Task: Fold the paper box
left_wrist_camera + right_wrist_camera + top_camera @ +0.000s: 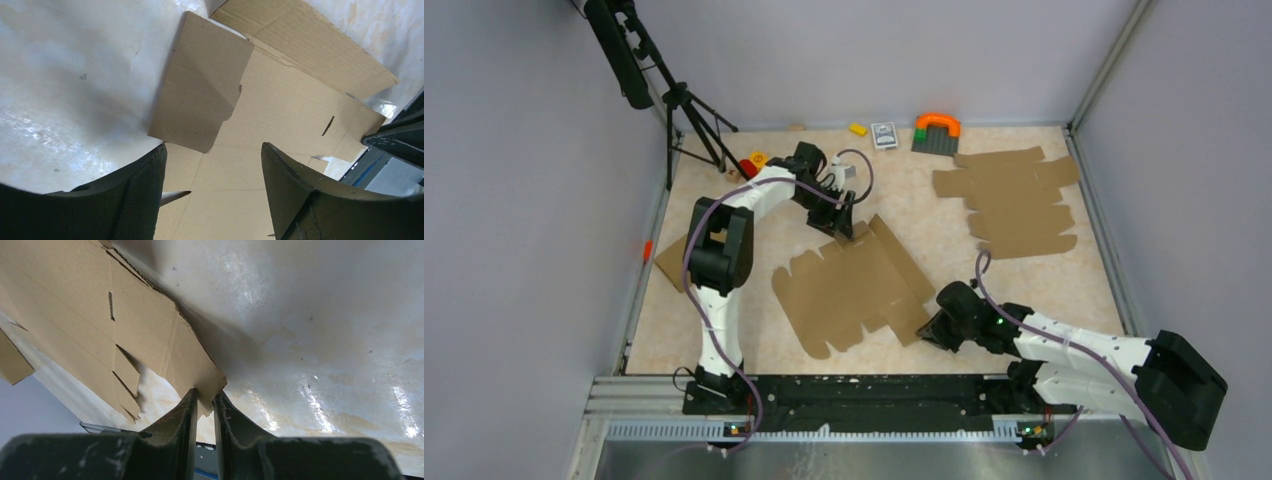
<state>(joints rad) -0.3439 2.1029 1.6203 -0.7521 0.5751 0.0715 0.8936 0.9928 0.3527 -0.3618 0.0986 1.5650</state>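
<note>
The paper box [854, 285] lies as a flat brown die-cut sheet in the middle of the table. My left gripper [846, 228] hovers over the sheet's far edge, pointing down. In the left wrist view the left gripper [213, 146] stands open above the cardboard [280, 120], with nothing between its fingers [142, 195], and one side flap [202, 95] is bent up. My right gripper [929, 330] sits at the sheet's near right corner. In the right wrist view the right gripper [205, 394] is shut on the corner of a flap [192, 362], which is lifted off the table.
A similar brown sheet [1014, 200] lies at the back right. Along the back wall are an orange and green brick piece [936, 130], a small card box [884, 134] and a yellow brick [858, 128]. A tripod [689, 110] stands back left, and a cardboard scrap [671, 262] lies at the left edge.
</note>
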